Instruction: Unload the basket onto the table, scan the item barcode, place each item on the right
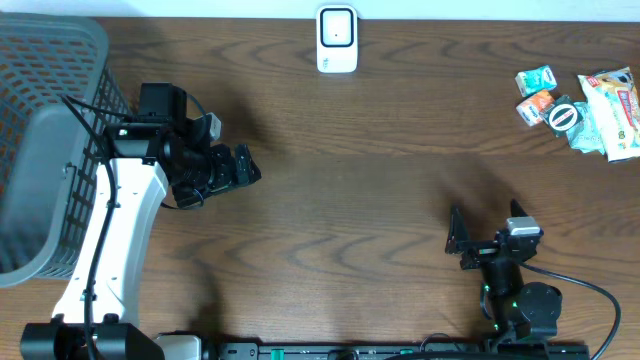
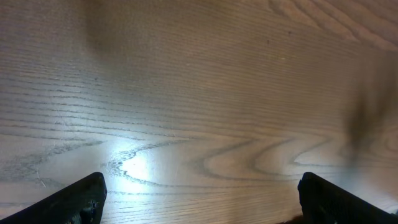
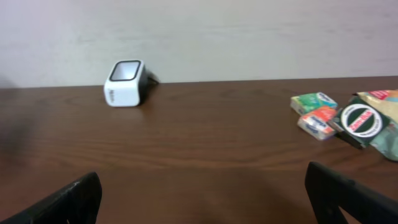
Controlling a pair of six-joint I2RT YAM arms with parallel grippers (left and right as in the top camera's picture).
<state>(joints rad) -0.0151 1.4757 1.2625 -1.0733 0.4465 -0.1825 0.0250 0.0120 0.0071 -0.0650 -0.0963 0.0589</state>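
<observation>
Dark wood table [image 3: 205, 146] against pale wall [image 3: 249, 31]; at back left, white scanner [image 3: 127, 83] with dark slanted face; at right, close cluster of green packet [image 3: 314, 101], orange packet [image 3: 319, 121] and dark packet [image 3: 359, 122] with round green-and-white label; right claw [image 3: 202, 180] spread wide, black fingers [image 3: 68, 202] at both lower corners, empty.

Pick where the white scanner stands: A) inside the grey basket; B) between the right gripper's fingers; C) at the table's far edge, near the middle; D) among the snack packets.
C: the white scanner stands alone at the far edge, well apart from the basket and the snack packets.
</observation>
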